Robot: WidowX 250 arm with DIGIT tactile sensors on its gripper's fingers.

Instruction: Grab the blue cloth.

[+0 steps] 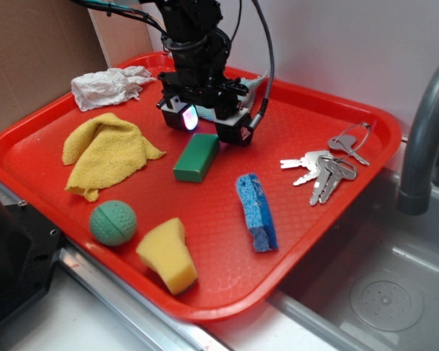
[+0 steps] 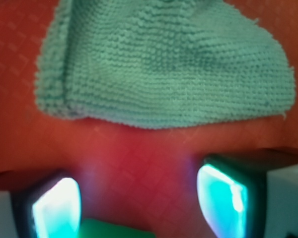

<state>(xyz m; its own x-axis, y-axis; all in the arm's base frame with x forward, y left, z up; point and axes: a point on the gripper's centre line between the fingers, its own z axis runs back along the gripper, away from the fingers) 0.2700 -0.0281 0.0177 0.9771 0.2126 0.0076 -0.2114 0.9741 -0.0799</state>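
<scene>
The blue cloth [image 2: 164,64] is a pale teal terry cloth that fills the upper part of the wrist view and lies flat on the red tray [image 2: 139,153]. In the exterior view only a pale sliver of it [image 1: 257,86] shows behind the arm at the tray's back. My gripper [image 2: 139,203] is open and empty. Its two glowing fingertips [image 2: 57,208] stand wide apart over bare tray, just short of the cloth's near edge. In the exterior view the gripper [image 1: 208,124] hangs low over the tray's middle back.
A green block [image 1: 197,156] lies just in front of the gripper. A yellow cloth [image 1: 106,150] and a white rag [image 1: 110,84] are on the left. A blue sponge [image 1: 256,210], a green ball [image 1: 113,222] and a yellow sponge [image 1: 168,254] are in front. Keys [image 1: 325,168] and a faucet [image 1: 424,139] are to the right.
</scene>
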